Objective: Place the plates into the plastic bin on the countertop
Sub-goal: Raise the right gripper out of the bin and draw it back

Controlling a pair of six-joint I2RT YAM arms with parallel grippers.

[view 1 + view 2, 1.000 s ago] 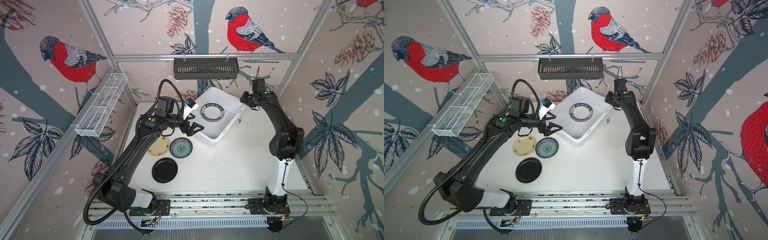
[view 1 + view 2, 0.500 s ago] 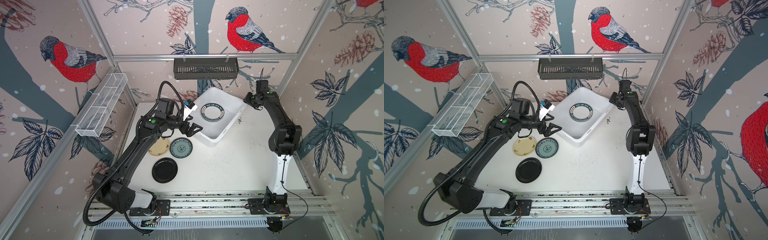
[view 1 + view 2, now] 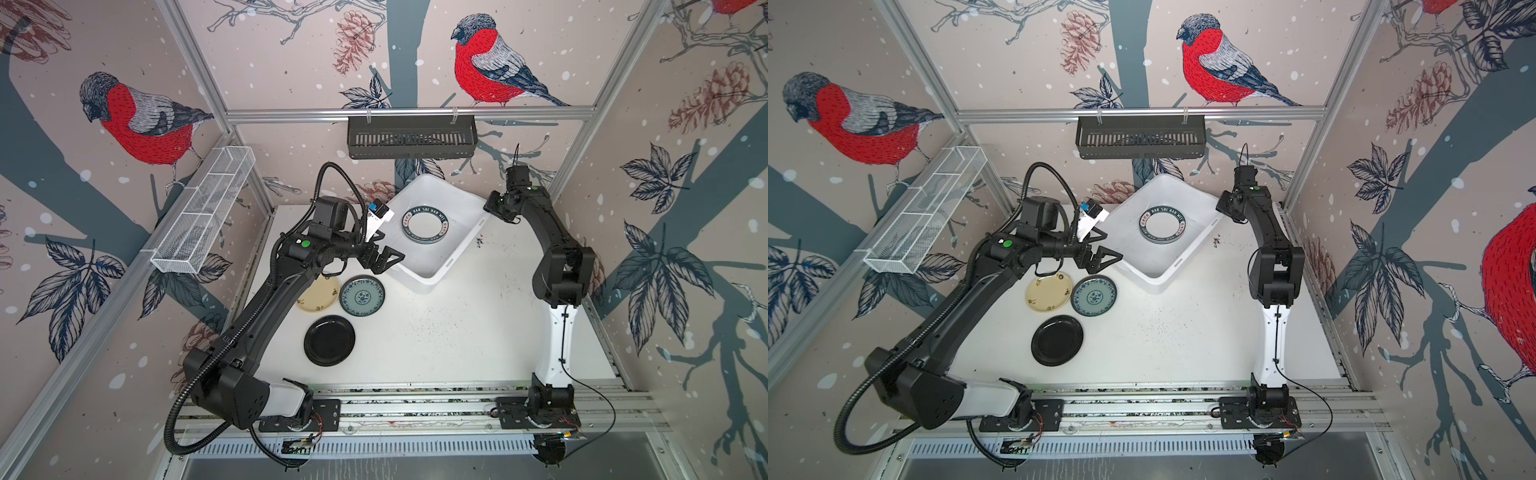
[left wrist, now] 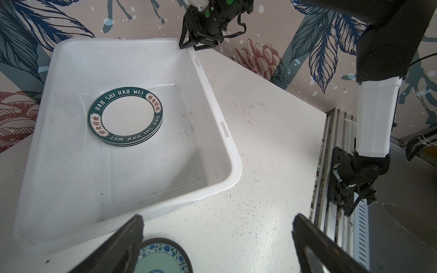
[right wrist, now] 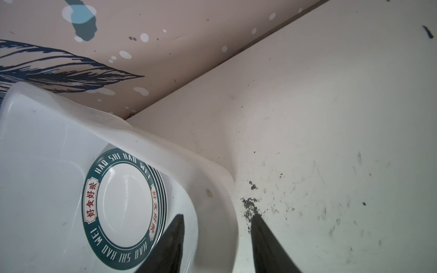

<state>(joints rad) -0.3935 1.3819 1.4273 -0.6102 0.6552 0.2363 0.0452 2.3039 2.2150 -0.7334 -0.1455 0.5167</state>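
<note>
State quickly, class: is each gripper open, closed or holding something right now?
Left gripper: open wide, empty.
Right gripper: partly open, jaws either side of the plastic bin rim, gripping nothing.

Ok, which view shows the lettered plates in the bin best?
The left wrist view: the lettered plates lie whole in the plastic bin, stacked rims showing. The right wrist view is closer but oblique, a finger of the right tool at their edge. Both top views show the plates small.

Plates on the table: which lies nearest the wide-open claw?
The teal patterned plate, right by the left gripper; the cream-yellow plate and black plate lie farther.
</note>
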